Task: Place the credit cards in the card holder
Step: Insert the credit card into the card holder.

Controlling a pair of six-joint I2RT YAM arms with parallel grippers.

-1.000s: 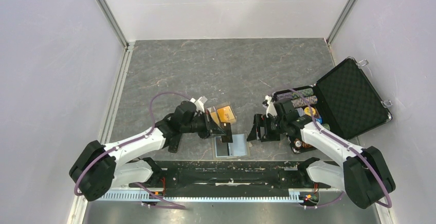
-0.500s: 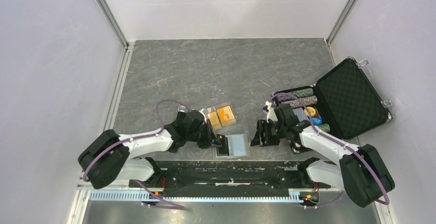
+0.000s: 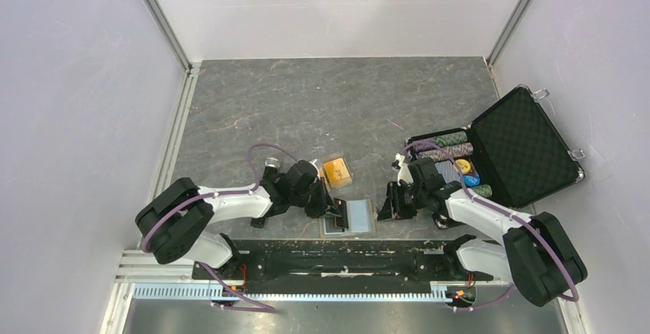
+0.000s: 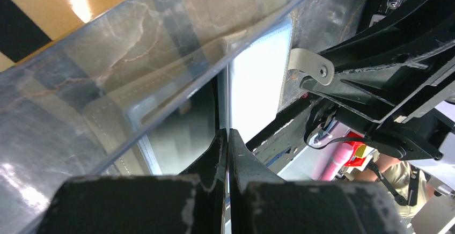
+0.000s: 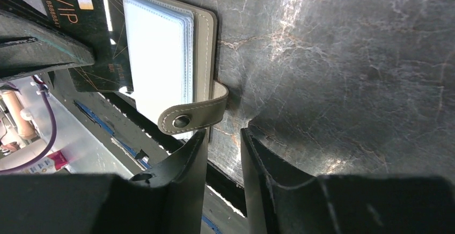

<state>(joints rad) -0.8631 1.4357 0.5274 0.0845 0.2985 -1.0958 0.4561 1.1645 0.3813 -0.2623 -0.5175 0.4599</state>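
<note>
- Step in hand: first card going in. The black card [image 5: 91, 35] is at the card holder [image 5: 161, 57] but not yet in a pocket.
- Left tool [image 4: 227, 137]: jaws pinched tight on the black card's edge, no gap showing. It comes at the holder from 9 o'clock.
- Black card: VIP face up, overlapping the 9 o'clock side of the pale blue pages. I cannot tell whether its leading edge has caught a sleeve.
- Card holder: lies open on the tabletop [image 5: 349, 57] at 6 o'clock, near edge, between the two arms. Its tab [image 5: 196, 116] sticks out on the right arm's side.
- Right tool [image 5: 224, 134]: low at the holder's 3 o'clock, jaws at a narrow gap with only bare tabletop between them. One fingertip sits just beside the tab, and I can't confirm contact.
- Orange-gold card [image 3: 337, 171]: waits at 11 o'clock of the holder in a clear case [image 4: 134, 46]. Only one shows from above.
- Chip case [image 3: 521, 146]: open at 3 o'clock, not part of this job.
- Next move, my read: the right tool pins the tab or cover so the holder can't slide. The left tool then flattens the card and pushes it toward 3 o'clock into a sleeve.
- Needs: card edge lined up with a sleeve mouth and a shallow angle. Release only once the card is seated.
</note>
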